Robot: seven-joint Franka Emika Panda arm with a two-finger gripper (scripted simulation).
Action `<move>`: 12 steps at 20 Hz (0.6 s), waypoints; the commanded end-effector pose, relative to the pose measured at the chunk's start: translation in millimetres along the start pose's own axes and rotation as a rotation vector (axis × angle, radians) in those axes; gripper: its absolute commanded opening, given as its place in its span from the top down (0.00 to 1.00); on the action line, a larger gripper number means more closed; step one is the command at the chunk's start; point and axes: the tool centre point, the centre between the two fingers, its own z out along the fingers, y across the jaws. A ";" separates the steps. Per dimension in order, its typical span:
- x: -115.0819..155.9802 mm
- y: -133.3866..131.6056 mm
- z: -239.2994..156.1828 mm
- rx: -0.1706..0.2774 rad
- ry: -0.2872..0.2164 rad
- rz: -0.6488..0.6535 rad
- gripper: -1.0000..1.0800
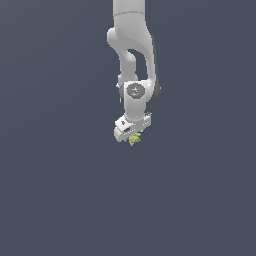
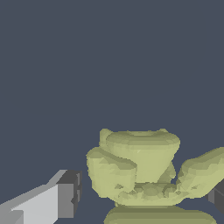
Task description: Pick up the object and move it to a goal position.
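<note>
The object (image 1: 134, 140) is a small yellow-green lumpy thing right under the white gripper (image 1: 132, 137) in the exterior view. In the wrist view the object (image 2: 140, 162) fills the space between the two fingers of the gripper (image 2: 146, 197). One dark fingertip (image 2: 70, 192) stands a thin sliver away from the object's side. The other fingertip (image 2: 218, 197) shows only at the picture's edge, against the object's far lobe. The jaws stand wide, one on each side of the object. Whether the object rests on the ground cannot be told.
The white arm (image 1: 134, 55) comes down from above in the exterior view. Around it there is only a plain dark grey-blue background, with no other object, edge or goal marker to be seen.
</note>
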 end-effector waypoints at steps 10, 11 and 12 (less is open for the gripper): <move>0.4 0.3 1.2 -0.001 0.001 0.000 1.00; 1.0 0.8 0.1 -0.002 0.003 0.000 1.00; 1.3 0.7 0.0 -0.002 0.003 0.000 1.00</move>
